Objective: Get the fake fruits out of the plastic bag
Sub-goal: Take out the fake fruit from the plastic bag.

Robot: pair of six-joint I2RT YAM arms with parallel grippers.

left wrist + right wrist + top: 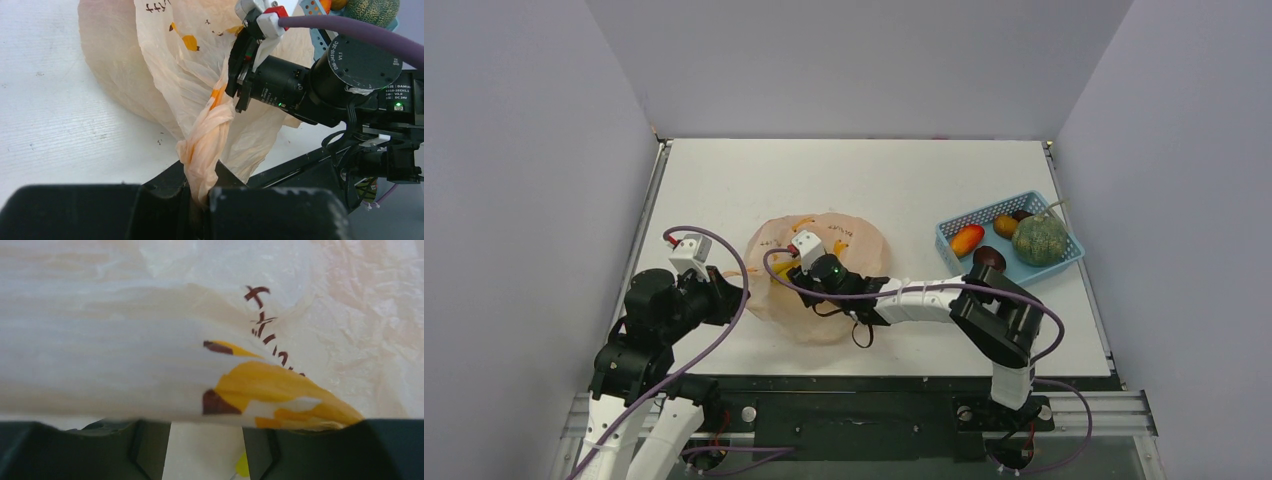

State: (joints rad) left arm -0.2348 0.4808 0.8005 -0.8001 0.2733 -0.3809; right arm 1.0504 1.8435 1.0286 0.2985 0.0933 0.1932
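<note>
1. The left jaws are clamped shut on the twisted loop handle (210,130) of the plastic bag (856,240), which lies slumped on the worktop (874,175) between the two arms
2. The right jaws stand partly open at the bag's mouth. Bag film drapes across their tips, and nothing shows pinched between them
3. Of the fake fruits, the melon (1038,240), mango (966,240) and orange (1004,225) sit in the blue basket (952,228). A dark maroon one (989,258) is at its near rim, inside or outside I cannot tell
4. A yellow sliver (241,466) shows in the gap between the right jaws. It may be a fruit in the bag, but it is too small to be sure
5. Risk: closing now would likely catch film rather than fruit, since the film blankets the wrist view
6. Risk: lifting pinched film against the left hold could tear the thin plastic or pull the handle free
7. Risk: a glossy fruit caught only at its edge could squirt out and roll deeper into the folds
</note>
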